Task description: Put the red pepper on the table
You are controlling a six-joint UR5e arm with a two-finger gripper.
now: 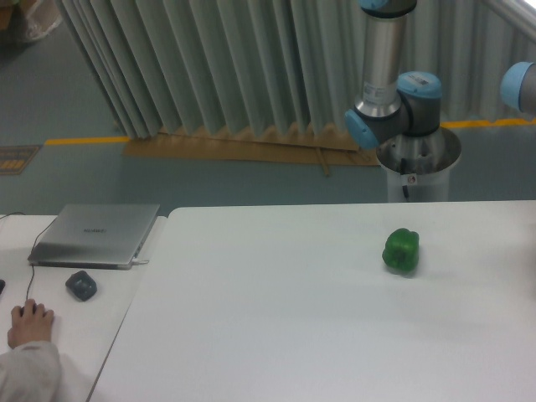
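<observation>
— White table (pixel 276 335), green pepper (pixel 401 249) lying toward three o'clock. Red pepper anywhere?
— Nowhere in view. Pincer out of frame too, so cannot tell its opening or load. Only arm (pixel 394 100) at one and two o'clock.

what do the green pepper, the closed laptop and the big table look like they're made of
The green pepper looks like glossy plastic, a toy probably: uniform colour with a soft sheen. The laptop appears to be brushed silver metal, matte grey lid, though painted plastic is possible. The table looks like smooth white laminate with a faint even sheen and no grain; the core is hidden.
</observation>
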